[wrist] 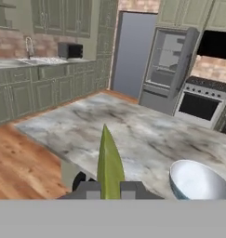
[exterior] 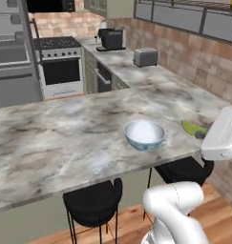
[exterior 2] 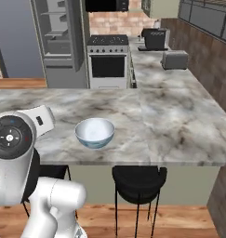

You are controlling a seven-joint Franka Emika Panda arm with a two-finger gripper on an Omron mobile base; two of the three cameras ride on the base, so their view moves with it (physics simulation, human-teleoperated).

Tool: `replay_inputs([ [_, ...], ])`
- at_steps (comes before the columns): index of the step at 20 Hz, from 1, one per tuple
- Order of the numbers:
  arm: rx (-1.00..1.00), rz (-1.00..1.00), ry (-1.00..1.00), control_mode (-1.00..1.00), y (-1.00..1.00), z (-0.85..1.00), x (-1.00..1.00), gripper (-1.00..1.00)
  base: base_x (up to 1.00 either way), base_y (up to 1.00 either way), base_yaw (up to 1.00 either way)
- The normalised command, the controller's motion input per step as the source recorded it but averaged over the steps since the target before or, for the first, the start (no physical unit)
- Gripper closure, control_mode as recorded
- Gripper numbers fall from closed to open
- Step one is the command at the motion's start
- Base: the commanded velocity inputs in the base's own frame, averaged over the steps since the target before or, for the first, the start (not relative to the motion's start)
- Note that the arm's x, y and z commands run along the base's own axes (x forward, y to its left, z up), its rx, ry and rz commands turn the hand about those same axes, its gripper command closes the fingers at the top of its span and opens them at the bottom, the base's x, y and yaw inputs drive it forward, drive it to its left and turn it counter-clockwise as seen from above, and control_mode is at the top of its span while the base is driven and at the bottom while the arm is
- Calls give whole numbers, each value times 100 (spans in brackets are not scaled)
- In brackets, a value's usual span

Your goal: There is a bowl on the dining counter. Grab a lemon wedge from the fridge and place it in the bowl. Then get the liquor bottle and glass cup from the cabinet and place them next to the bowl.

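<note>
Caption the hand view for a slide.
Gripper shut on the lemon wedge above the dining counter, near the bowl.

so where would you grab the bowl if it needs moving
Take the bowl by its rim, from straight above, one finger inside and one outside. It sits upright and open on the counter, and its curved outside likely gives a side grip little hold.
</note>
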Motion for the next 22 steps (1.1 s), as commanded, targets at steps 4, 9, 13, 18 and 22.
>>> replay_inputs([
  [4,0,0,0,100,0,0,0,100,66,-42,43],
  [9,0,0,0,100,0,0,0,100,80,-29,25],
  [13,4,7,16,-100,-31,0,84,100,0,0,0],
  [18,0,0,34,-100,-24,-9,79,100,0,0,0],
  [22,-5,0,41,-100,-2,-35,72,100,0,0,0],
])
